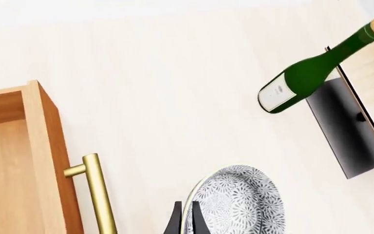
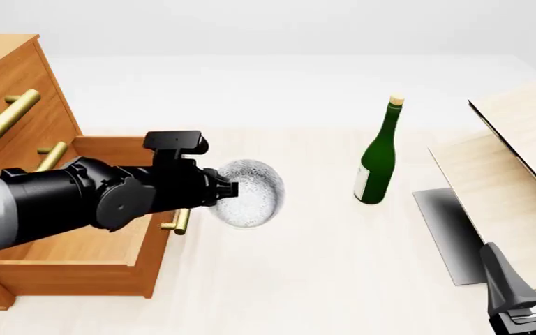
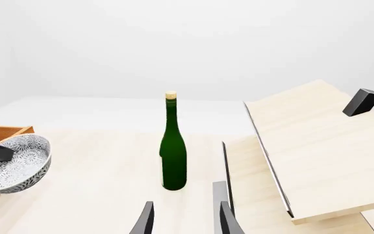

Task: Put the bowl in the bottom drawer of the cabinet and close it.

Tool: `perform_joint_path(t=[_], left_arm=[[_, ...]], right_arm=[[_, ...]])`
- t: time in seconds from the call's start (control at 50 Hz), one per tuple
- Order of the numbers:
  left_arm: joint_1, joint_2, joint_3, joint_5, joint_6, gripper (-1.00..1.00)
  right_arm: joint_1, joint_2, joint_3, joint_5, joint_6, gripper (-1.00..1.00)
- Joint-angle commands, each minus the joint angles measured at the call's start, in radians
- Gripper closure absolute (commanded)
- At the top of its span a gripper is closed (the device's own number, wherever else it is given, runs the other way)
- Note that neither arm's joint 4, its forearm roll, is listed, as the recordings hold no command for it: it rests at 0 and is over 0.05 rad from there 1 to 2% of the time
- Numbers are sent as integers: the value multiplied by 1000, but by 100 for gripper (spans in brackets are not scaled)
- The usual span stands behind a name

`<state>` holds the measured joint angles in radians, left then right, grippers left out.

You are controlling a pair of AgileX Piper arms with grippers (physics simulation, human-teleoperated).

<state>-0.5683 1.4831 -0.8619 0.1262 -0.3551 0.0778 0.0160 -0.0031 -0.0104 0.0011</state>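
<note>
Right gripper [image 3: 182,219] nearest, low at the table's [image 2: 324,279] near right, fingers apart, holding nothing. Left gripper [image 1: 185,219] clamped on the bowl's [image 2: 248,193] rim; bowl apparently held off the table, just beside the bottom drawer's [image 2: 72,262] pulled-out front. Beyond, green bottle [image 2: 378,157] upright. Cabinet [image 2: 8,84] far left.

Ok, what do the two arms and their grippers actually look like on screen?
The left arm is glossy black and rounded, with a light grey section nearest the camera and a black box-shaped part on top. The left gripper has thin dark fingers. The right gripper has dark grey, flat tapered fingers. No cables or markings show.
</note>
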Motion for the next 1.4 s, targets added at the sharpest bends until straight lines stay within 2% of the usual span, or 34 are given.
perform_joint_path(t=[0.02,0.74,1.4], left_arm=[[21,-64,20,12,-5,100],[84,-167,62,37,19,100],[211,-269,94,69,48,100]], right_arm=[[0,0,1,-1,0,-100],[0,0,1,-1,0,-100],[0,0,1,-1,0,-100]])
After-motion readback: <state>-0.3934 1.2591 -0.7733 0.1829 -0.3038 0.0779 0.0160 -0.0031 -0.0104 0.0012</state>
